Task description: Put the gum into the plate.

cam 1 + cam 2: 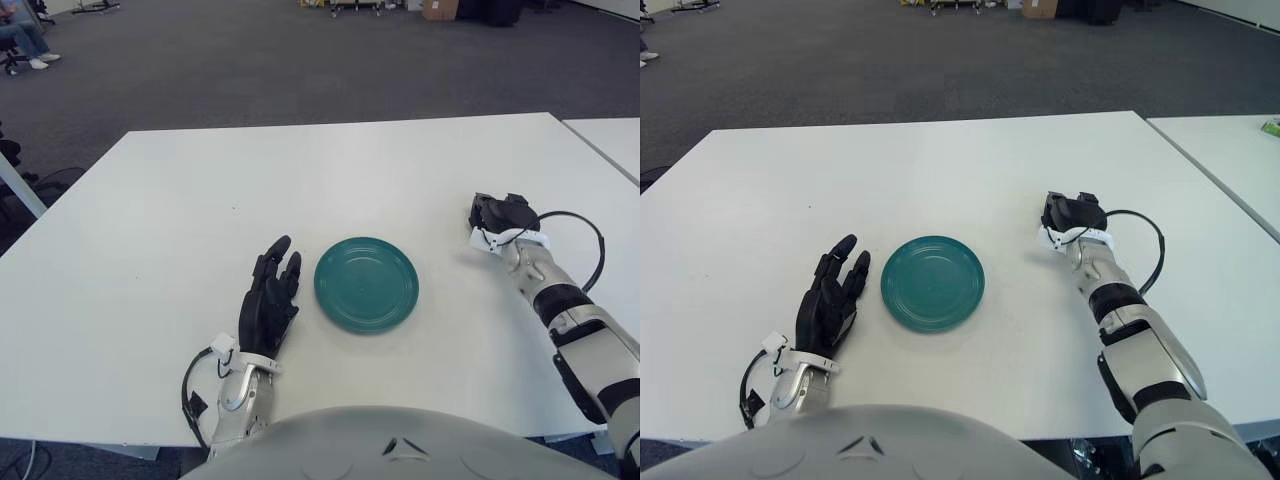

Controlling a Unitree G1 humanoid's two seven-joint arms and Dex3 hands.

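Note:
A teal plate (366, 284) lies empty on the white table (330, 180), near its front middle. My right hand (498, 214) is down at the table a hand's width to the right of the plate, its dark fingers curled into a fist. No gum shows anywhere; whatever is under or inside that fist is hidden. My left hand (270, 295) shows just left of the plate, fingers stretched out and holding nothing.
A black cable (592, 240) loops out beside my right wrist. A second white table (612, 142) stands close to the right, with a small green item (1272, 126) on it. Grey carpet lies beyond the far edge.

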